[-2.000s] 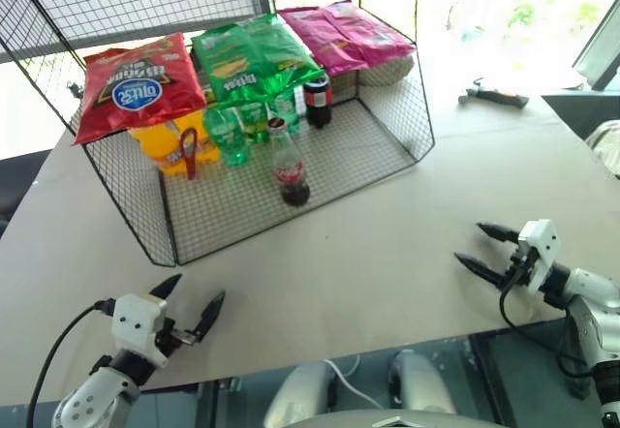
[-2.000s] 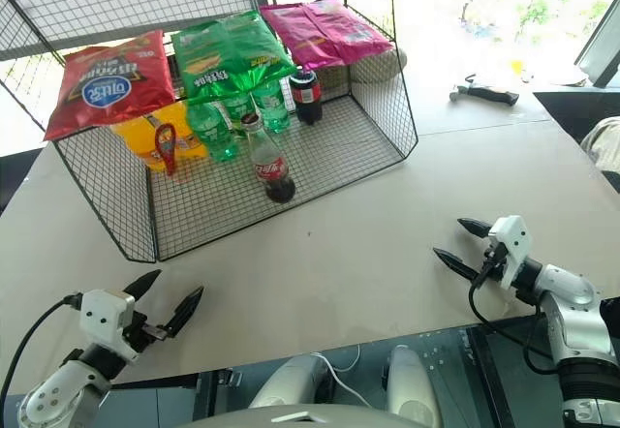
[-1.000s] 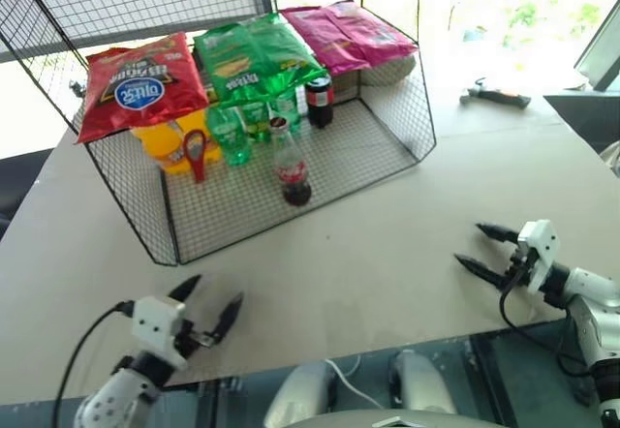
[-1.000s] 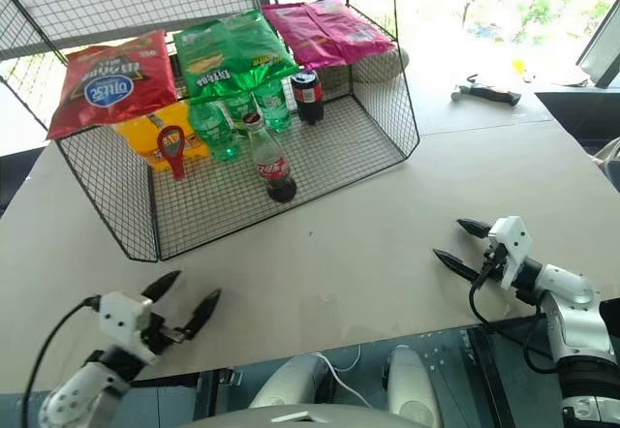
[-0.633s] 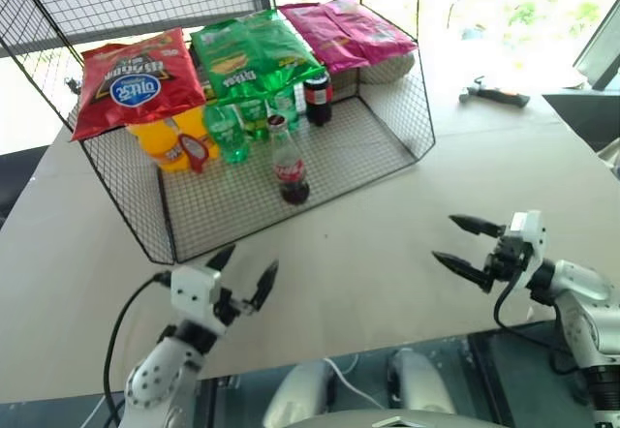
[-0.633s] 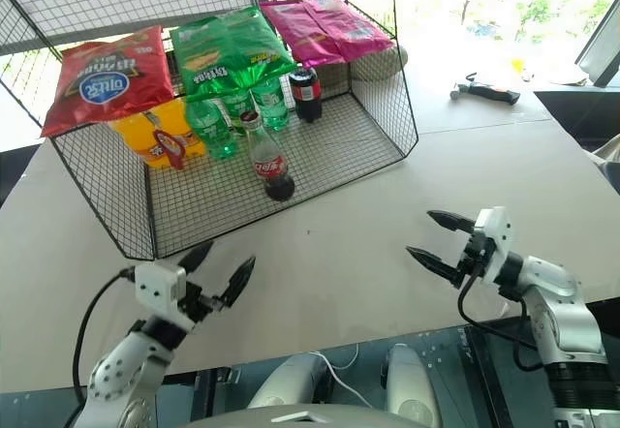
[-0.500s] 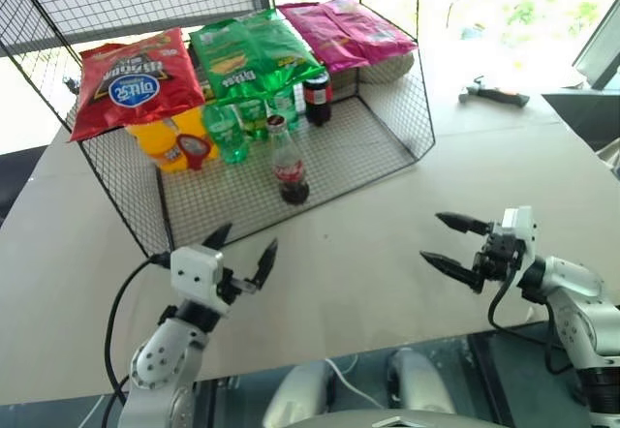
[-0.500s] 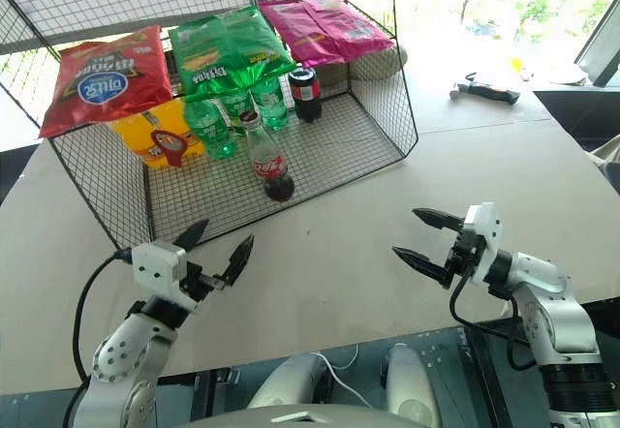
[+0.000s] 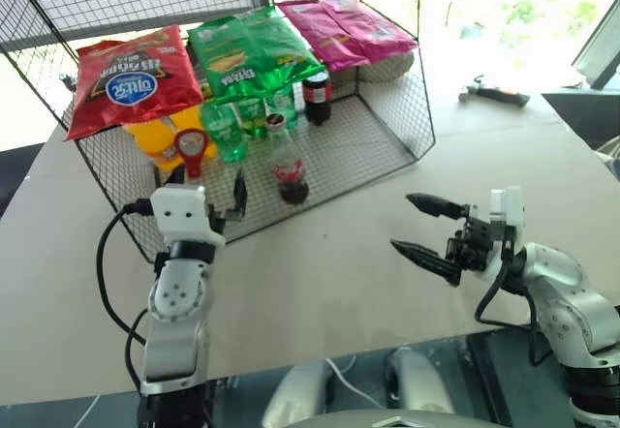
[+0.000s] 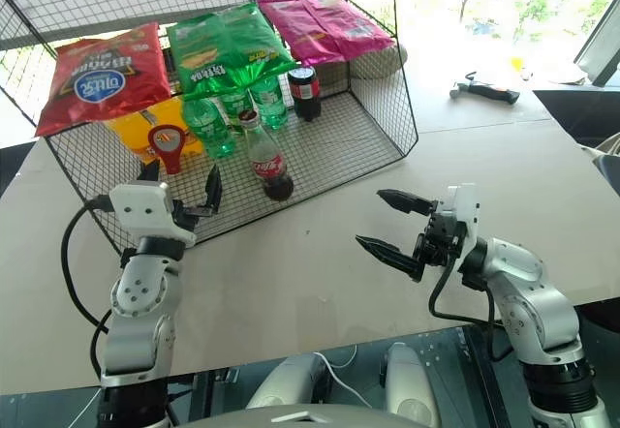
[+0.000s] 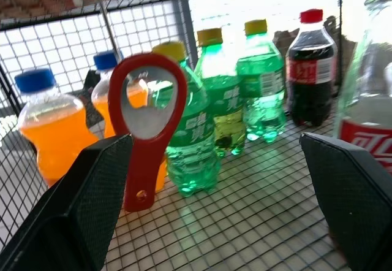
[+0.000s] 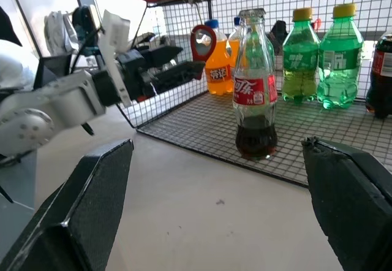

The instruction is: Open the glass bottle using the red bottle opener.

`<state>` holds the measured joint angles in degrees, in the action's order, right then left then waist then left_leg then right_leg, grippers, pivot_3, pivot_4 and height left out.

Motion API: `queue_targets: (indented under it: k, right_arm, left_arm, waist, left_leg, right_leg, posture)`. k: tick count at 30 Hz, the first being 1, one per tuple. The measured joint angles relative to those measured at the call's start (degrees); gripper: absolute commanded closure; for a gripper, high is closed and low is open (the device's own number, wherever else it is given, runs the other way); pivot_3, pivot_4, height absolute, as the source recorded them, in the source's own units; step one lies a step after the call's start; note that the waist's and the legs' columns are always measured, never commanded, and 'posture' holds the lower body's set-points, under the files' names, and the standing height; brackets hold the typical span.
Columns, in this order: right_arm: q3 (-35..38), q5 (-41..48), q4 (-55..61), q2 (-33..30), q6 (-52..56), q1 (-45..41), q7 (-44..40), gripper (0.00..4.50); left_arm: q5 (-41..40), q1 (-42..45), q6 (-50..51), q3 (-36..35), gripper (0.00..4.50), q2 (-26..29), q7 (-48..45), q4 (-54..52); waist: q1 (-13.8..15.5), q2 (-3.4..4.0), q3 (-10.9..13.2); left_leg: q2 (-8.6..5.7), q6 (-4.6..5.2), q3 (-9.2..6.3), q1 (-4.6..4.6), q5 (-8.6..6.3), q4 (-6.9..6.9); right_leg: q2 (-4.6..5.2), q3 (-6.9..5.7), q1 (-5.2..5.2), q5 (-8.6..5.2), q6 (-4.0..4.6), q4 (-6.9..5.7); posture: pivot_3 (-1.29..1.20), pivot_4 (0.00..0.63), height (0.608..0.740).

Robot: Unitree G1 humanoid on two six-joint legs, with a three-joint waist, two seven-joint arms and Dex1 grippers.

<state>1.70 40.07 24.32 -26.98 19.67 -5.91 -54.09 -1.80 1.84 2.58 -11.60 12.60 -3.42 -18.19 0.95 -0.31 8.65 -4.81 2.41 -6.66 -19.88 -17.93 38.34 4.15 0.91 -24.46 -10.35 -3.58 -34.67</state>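
The glass bottle [image 9: 290, 162], clear with a red label and dark liquid at the bottom, stands upright on the mesh floor of the wire rack [image 9: 387, 162], near its open front. The red bottle opener [image 9: 192, 149] hangs loop-up in front of the orange bottles, to the left of the glass bottle. My left gripper [image 9: 208, 182] is open at the rack's front left, pointing into it, with the red bottle opener [image 11: 146, 121] just beyond its fingers. My right gripper [image 9: 400, 222] is open over the table to the right of the rack, pointing left toward the glass bottle [image 12: 255, 93].
Inside the rack stand green plastic bottles [image 9: 232, 128], orange drink bottles [image 11: 52, 133] and a dark cola bottle with a red cap [image 9: 318, 99]. Red, green and pink snack bags [image 9: 254, 50] lie on the rack's shelf. A small tool [image 9: 494, 95] lies far right on the table.
Both arms have risen. My left gripper moved forward up to the rack's front, facing the opener. My right gripper swung left toward the table's middle. Both stayed open.
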Motion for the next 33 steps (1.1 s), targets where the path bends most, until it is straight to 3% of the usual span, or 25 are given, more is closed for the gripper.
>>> queue_targets:
  k: [11, 23, 28, 33]
  right_arm:
    - [-0.3, 5.5, 4.9, 0.5, 3.9, -2.0, 3.2, 0.06]
    - [-0.7, 5.2, 4.8, 0.5, 3.8, -3.0, 3.3, 0.06]
    - [-0.7, 4.6, 4.4, 0.5, 3.3, -3.0, 3.3, 0.00]
    - [-0.7, 3.9, 4.2, 0.5, 2.4, -2.9, 3.2, 0.00]
  left_arm:
    - [1.2, 5.3, -0.2, -2.7, 0.00, 1.3, 3.0, 3.5]
    - [0.9, 11.5, -0.5, -4.1, 0.00, 1.5, 5.3, 12.6]
    - [-0.7, 11.5, -0.5, -4.1, 1.52, 1.3, 4.3, 13.0]
    - [-0.7, 11.1, -0.6, -3.8, 3.91, 1.0, 3.8, 13.0]
  waist:
    - [0.0, -0.07, 0.0]
    - [-0.1, -0.12, 0.1]
    - [-0.1, -0.14, 0.1]
    - [-0.1, -0.14, 0.1]
  left_leg:
    - [-0.02, -0.04, 0.00, -0.10, 0.01, 0.00]
    - [-0.03, -0.06, 0.02, -0.11, 0.02, 0.02]
    - [-0.03, -0.06, 0.02, -0.10, 0.02, 0.03]
    - [-0.03, -0.06, 0.02, -0.10, 0.02, 0.03]
  right_leg:
    - [0.01, 0.01, -0.16, 0.01, 0.01, -0.13]
    - [0.00, 0.04, -0.22, 0.01, 0.01, -0.15]
    - [0.00, 0.04, -0.22, 0.01, 0.01, -0.18]
    - [0.00, 0.04, -0.22, 0.01, 0.01, -0.19]
  posture:
    - [0.00, 0.150, 0.740]
    - [0.00, 0.150, 0.740]
    - [0.00, 0.150, 0.740]
    - [0.00, 0.150, 0.740]
